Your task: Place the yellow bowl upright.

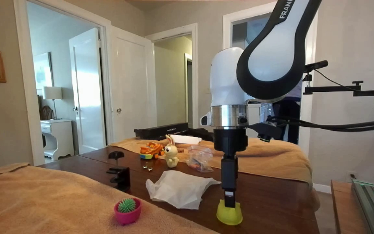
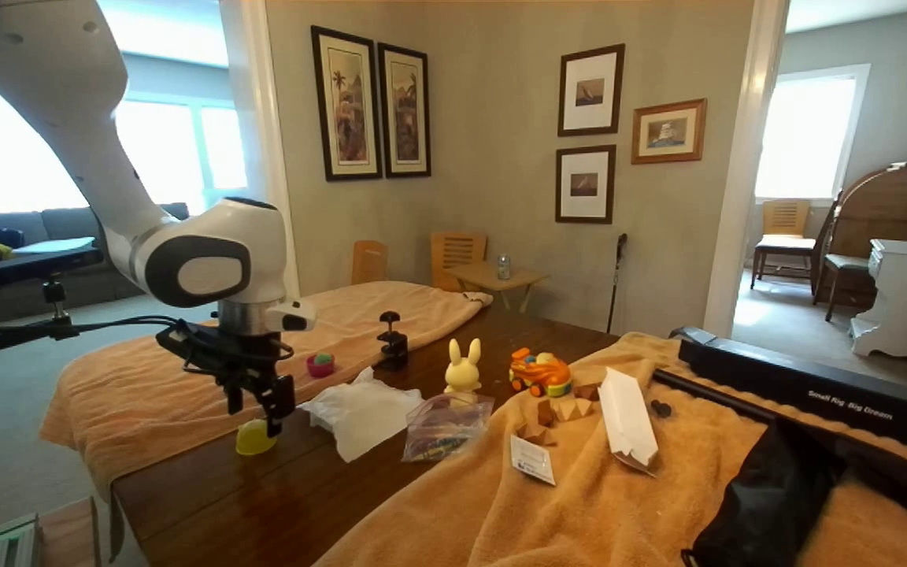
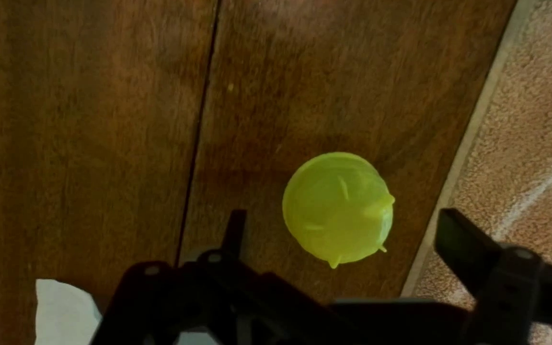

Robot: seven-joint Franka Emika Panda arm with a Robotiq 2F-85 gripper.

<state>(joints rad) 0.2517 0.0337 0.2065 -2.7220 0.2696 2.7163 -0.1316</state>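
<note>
The yellow bowl [image 1: 229, 215] sits upside down on the dark wooden table, its dome up and wide rim down. It also shows in an exterior view [image 2: 253, 439] and in the wrist view [image 3: 336, 208], where small nubs stick out from its body. My gripper [image 3: 343, 214] is open, just above the bowl's top, with one finger toward each side. It points straight down at the bowl in both exterior views [image 1: 230, 202] [image 2: 272, 421]. One finger hides part of the bowl's upper side in an exterior view.
A white sheet [image 1: 180, 188] lies beside the bowl. A pink bowl with a green spiky ball [image 1: 128, 216] sits on the orange towel [image 1: 60, 201]. A black clamp [image 1: 122, 177], rabbit toy [image 2: 463, 370], plastic bag [image 2: 449, 425] and orange toy car [image 2: 540, 372] stand farther off. The table edge is near.
</note>
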